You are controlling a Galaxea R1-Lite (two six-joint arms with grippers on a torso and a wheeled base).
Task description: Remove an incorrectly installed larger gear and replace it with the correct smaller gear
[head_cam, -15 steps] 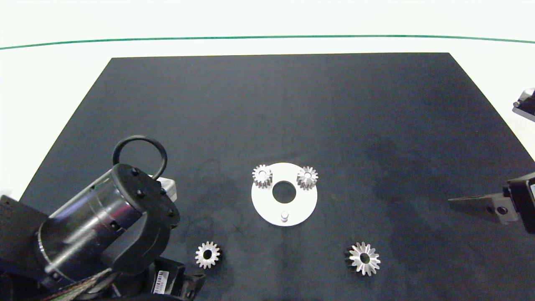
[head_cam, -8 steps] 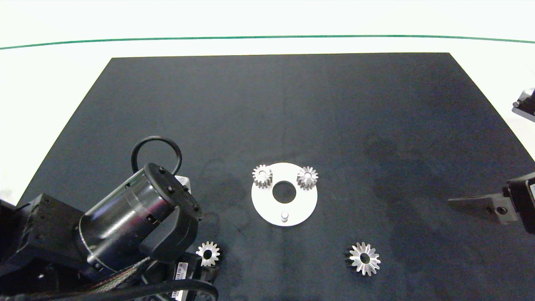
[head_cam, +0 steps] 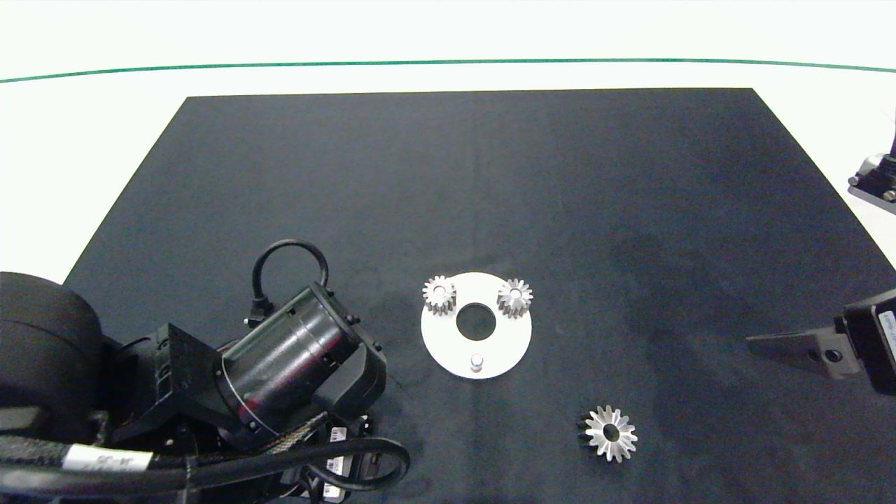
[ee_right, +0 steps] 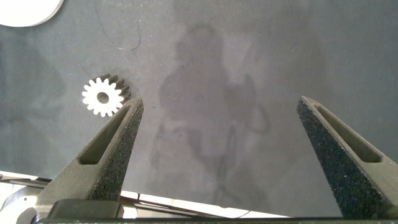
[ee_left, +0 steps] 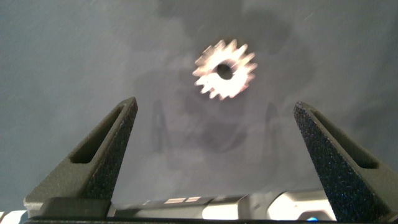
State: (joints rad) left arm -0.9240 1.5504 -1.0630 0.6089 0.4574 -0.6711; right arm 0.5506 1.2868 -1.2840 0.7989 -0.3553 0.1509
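Note:
The larger gear (head_cam: 610, 434), a shiny starburst, lies flat on the black mat (head_cam: 490, 175) to the front right of the white disc (head_cam: 448, 343); the right wrist view shows it too (ee_right: 102, 98). The disc carries two small gears (head_cam: 439, 294) (head_cam: 514, 297) on pegs, plus one bare peg (head_cam: 477, 362). The smaller gear (ee_left: 225, 70) lies flat on the mat, showing only in the left wrist view. My left gripper (ee_left: 214, 106) hangs open above the mat, just short of that gear. In the head view the left arm (head_cam: 294, 364) hides both. My right gripper (ee_right: 221, 102) is open at the mat's right edge.
The white table (head_cam: 448, 35) surrounds the mat, with a green line (head_cam: 448, 61) across the far side. A cable (head_cam: 364, 462) loops under the left arm at the front. Part of the right arm (head_cam: 871, 185) shows at the right edge.
My left arm has swung right and forward over the smaller gear, which now is covered in the head view. The right arm has barely shifted. The gears and disc have not moved.

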